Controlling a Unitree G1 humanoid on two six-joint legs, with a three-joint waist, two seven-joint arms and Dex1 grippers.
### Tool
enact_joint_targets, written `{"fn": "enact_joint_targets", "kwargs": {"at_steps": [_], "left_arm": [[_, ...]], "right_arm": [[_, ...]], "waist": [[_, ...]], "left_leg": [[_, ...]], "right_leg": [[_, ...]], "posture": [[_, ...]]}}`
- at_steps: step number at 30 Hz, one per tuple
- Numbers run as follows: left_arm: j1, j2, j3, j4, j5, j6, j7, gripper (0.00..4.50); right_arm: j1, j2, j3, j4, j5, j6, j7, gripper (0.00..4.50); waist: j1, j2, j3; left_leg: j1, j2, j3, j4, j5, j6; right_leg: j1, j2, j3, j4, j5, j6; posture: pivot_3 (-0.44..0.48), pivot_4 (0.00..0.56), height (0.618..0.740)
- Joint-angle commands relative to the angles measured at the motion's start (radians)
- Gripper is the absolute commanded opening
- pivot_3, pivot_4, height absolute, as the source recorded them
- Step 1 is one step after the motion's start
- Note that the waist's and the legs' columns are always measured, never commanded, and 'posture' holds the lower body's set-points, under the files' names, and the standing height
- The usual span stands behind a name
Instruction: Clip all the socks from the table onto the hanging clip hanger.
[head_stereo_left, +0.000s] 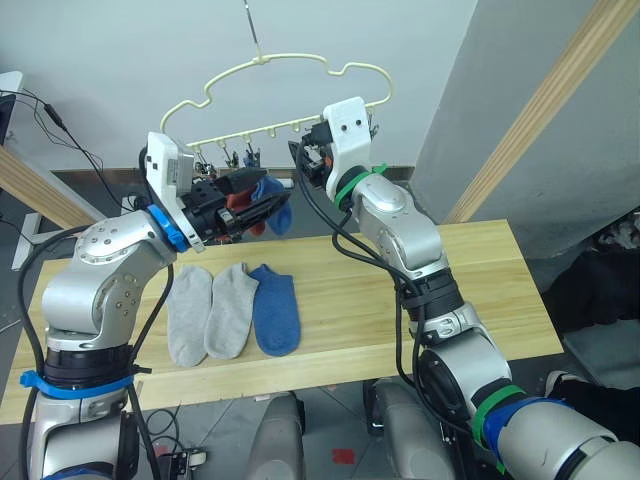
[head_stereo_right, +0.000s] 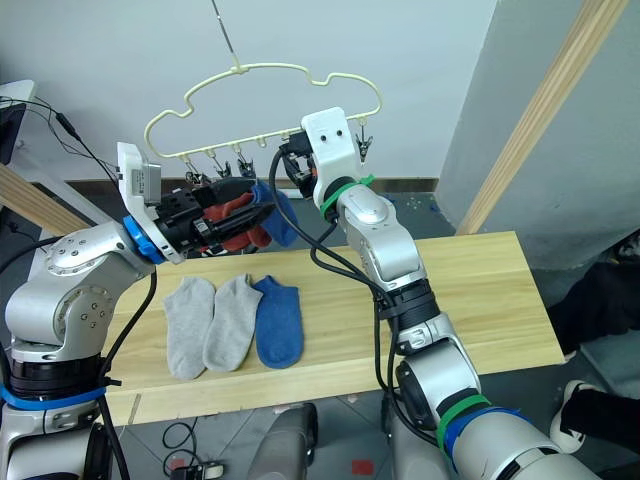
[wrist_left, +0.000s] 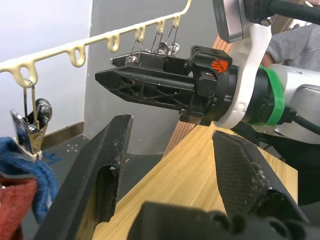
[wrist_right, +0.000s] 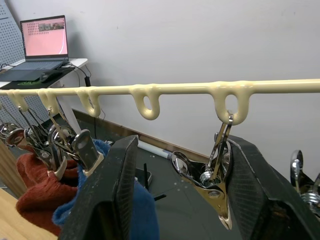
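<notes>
Three socks lie flat side by side on the bench (head_stereo_left: 470, 290), toes toward the robot: two light grey socks (head_stereo_left: 208, 312) and one blue sock (head_stereo_left: 275, 310), touching along their edges and near the front edge, apparently laid out for easy picking.

Clip hanger (head_stereo_left: 275, 95): pale-yellow wire, hung by its hook above the far side of the bench, bottom bar tilted down to the left. Toward the robot's left end of the bar, rust red socks (head_stereo_right: 238, 222) and a second blue sock (head_stereo_right: 277, 215) hang already clipped, bunched together; whether the red is one sock or two cannot be told.

Left tool (wrist_left: 170, 165): raised beside the hung socks, fingers spread, pinching nothing.

Right tool (wrist_right: 182, 185): lifted to the bar, fingers spread either side of a free metal clip (wrist_right: 212, 175) dangling from its loop, not pressing it. Judged purpose: to squeeze that clip open for the next sock.

Task roughly half done; three socks remain on the bench.
</notes>
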Motion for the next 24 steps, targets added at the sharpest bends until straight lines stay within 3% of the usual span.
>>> {"fn": "enact_joint_targets", "kwargs": {"at_steps": [1,3,5,9,13,17,21,24], "left_arm": [[0.001,0.001,0.018,-0.016,-0.006,-0.015,-0.006,2.89],[0.001,0.000,0.018,-0.014,-0.005,-0.017,-0.007,2.89],[0.004,-0.001,0.017,-0.016,-0.003,-0.018,-0.007,2.89],[0.030,-0.002,0.009,-0.027,0.014,-0.034,-0.004,2.89],[0.084,-0.008,-0.005,-0.066,0.047,-0.054,0.015,2.89],[0.204,-0.009,-0.041,-0.109,0.141,-0.112,0.042,2.89],[0.345,-0.044,-0.102,-0.057,0.271,-0.207,0.098,3.71],[0.370,-0.096,-0.146,0.048,0.358,-0.258,0.158,4.46]], "right_arm": [[-0.030,0.016,-0.007,-0.035,0.024,-0.008,-0.002,2.54],[-0.031,0.019,-0.012,-0.034,0.031,-0.007,-0.004,2.54],[-0.031,0.020,-0.016,-0.034,0.039,-0.004,-0.009,2.17],[-0.035,0.022,-0.025,-0.026,0.055,-0.002,-0.014,0.90],[-0.039,0.024,-0.035,-0.021,0.068,0.001,-0.018,0.01],[-0.045,0.023,-0.041,-0.013,0.080,0.001,-0.022,0.01],[-0.053,0.018,-0.044,-0.007,0.085,0.001,-0.020,0.00],[-0.056,0.015,-0.045,-0.009,0.085,0.008,-0.016,0.00]], "waist": [[0.000,0.000,0.000],[0.000,0.000,0.000],[0.000,0.000,0.000],[0.000,0.000,0.000],[-0.001,0.000,0.000],[-0.001,0.000,0.000],[-0.003,0.001,0.000],[-0.002,0.001,0.001]], "left_leg": [[0.000,0.000,0.000,0.000,0.000,0.000],[0.000,0.000,0.000,0.000,0.000,0.000],[0.000,0.000,0.000,0.000,0.000,0.000],[0.000,0.000,0.000,0.000,0.000,0.000],[0.000,0.000,0.000,0.000,0.000,0.000],[0.000,0.000,0.000,-0.001,0.000,0.000],[0.000,0.000,0.001,-0.001,0.000,0.000],[0.000,0.000,0.001,-0.001,0.000,0.000]], "right_leg": [[0.000,0.000,0.000,0.000,0.000,0.000],[0.000,0.000,0.000,0.000,0.000,0.000],[0.000,0.000,0.000,0.000,0.000,0.000],[0.000,0.000,0.000,0.000,0.000,0.000],[0.000,0.000,0.000,0.000,0.000,0.000],[0.000,0.000,0.000,0.000,0.000,0.000],[-0.001,0.000,0.001,0.000,0.000,0.000],[-0.001,0.000,0.001,0.000,0.000,-0.001]], "posture": [[-0.021,0.307,0.740],[-0.020,0.307,0.740],[-0.019,0.308,0.740],[-0.019,0.309,0.740],[-0.019,0.311,0.740],[-0.018,0.311,0.740],[-0.022,0.322,0.740],[-0.027,0.330,0.740]]}}
